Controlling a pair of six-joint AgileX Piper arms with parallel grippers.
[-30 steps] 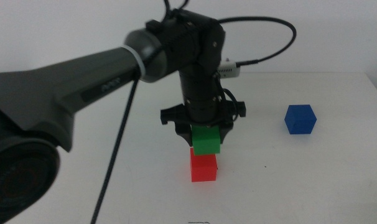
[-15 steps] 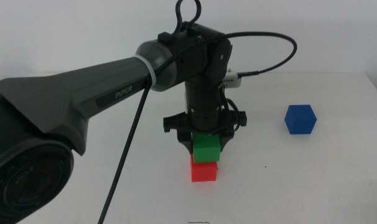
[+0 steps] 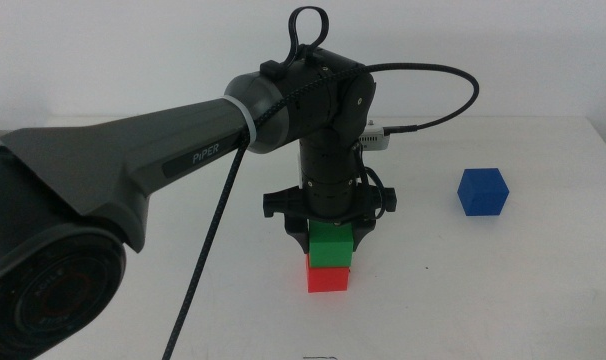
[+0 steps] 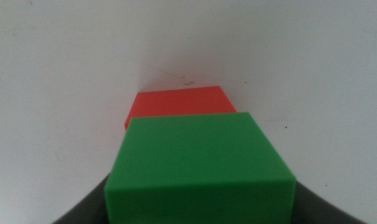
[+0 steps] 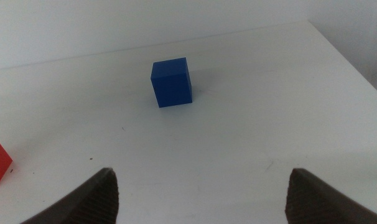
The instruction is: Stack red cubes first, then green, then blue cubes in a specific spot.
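At frame centre we see the left gripper [image 3: 330, 232] pinching the green cube [image 3: 331, 248] atop the red cube [image 3: 328, 279]; the blue cube [image 3: 482, 191] sits right, the right gripper [image 5: 201, 190] spread.

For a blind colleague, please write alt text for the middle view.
The left claw holds the green cube on top of the red cube on a white table. A blue cube sits alone to the right.
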